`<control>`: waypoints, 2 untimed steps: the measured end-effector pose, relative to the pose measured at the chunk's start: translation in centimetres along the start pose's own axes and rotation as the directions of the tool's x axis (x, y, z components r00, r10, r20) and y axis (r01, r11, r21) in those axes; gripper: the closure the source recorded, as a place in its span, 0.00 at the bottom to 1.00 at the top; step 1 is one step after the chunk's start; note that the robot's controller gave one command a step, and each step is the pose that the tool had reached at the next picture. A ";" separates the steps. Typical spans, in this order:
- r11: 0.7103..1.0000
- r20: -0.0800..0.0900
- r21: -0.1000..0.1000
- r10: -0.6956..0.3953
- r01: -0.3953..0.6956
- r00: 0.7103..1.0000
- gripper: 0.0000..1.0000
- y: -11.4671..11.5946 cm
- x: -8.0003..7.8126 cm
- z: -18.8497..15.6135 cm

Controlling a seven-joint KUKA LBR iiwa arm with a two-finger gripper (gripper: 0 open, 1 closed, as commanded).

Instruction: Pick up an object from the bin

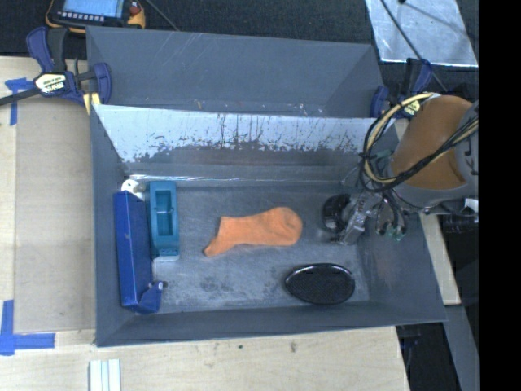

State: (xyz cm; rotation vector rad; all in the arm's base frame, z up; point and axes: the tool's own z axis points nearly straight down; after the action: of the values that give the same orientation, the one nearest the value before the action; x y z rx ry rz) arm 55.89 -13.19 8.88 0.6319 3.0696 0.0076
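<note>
Arm [423, 149] angled down, pincer [348, 223] low — near orange cloth [256, 230]

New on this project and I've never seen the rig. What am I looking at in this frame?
A single camera looks down into a grey metal bin from above, slightly off to one side. The robot arm, under an orange-brown cover with cables, comes in from the right. Its end effector sits low at the bin's right end.

On the bin floor:
- an orange cloth piece, sock-like, in the middle
- a black oval object near the front right
- a light-blue blocky item by the left wall
- a long dark-blue item by the left wall

I cannot tell whether the end effector holds anything.
</note>
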 end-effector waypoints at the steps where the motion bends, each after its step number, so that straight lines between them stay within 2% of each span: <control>1: 1.000 0.000 0.000 -0.001 0.001 1.000 1.00 0.0 0.0 0.0; 2: 1.000 -0.009 0.006 0.004 -0.004 1.000 1.00 0.2 -1.0 -5.2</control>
State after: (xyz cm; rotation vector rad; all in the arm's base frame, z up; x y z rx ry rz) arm 56.91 -13.39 14.09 0.6403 3.0778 0.0004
